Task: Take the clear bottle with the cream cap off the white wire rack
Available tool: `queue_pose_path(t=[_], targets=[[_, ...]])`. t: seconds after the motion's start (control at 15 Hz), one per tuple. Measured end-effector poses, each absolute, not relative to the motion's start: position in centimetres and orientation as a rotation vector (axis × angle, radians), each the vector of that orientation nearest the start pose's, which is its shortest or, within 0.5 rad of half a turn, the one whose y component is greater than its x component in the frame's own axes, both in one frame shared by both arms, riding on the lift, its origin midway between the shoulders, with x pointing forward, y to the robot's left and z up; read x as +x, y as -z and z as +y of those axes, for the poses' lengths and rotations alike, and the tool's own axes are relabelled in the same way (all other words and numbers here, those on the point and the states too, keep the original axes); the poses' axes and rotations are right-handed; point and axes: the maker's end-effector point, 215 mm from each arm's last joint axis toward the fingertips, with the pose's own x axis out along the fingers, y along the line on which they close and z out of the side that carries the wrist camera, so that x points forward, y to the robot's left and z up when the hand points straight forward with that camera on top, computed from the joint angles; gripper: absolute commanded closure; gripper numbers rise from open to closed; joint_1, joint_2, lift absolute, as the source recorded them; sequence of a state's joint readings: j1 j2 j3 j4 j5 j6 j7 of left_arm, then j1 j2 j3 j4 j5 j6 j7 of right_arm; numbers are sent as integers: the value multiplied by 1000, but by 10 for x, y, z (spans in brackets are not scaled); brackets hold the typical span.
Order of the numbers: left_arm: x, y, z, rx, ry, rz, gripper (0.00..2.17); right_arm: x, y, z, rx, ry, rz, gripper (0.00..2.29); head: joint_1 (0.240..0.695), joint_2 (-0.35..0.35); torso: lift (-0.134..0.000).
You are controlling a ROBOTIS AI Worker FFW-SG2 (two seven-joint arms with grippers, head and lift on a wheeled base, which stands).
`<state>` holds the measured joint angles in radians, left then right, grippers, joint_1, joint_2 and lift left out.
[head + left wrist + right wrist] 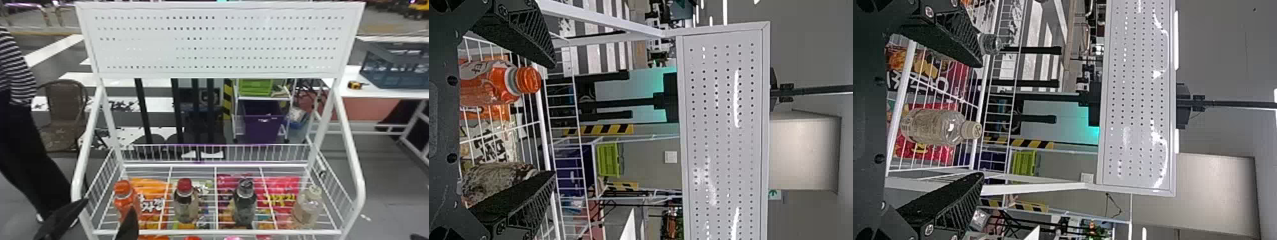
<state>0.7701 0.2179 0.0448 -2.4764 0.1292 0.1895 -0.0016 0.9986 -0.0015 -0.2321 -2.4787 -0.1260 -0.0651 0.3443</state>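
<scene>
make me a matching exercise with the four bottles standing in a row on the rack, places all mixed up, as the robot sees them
1. orange bottle
2. bottle with the red cap
3. dark bottle
4. clear bottle with the cream cap

A. second from the left
B. at the right end
C. at the left end
D. third from the left

Pairs: 1-C, 2-A, 3-D, 4-B

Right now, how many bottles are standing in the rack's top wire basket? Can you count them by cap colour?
Orange-capped bottle: 1
Red-capped bottle: 1
Dark-capped bottle: 1
Cream-capped bottle: 1
Total: 4
</scene>
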Motion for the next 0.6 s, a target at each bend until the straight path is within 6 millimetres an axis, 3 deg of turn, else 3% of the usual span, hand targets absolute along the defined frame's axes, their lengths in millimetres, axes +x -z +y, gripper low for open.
queue_pose_path(t=[0.6], targets=[[380, 261, 222, 59, 137, 51, 130, 313, 263, -249, -60, -206, 26, 127, 499, 0, 0]])
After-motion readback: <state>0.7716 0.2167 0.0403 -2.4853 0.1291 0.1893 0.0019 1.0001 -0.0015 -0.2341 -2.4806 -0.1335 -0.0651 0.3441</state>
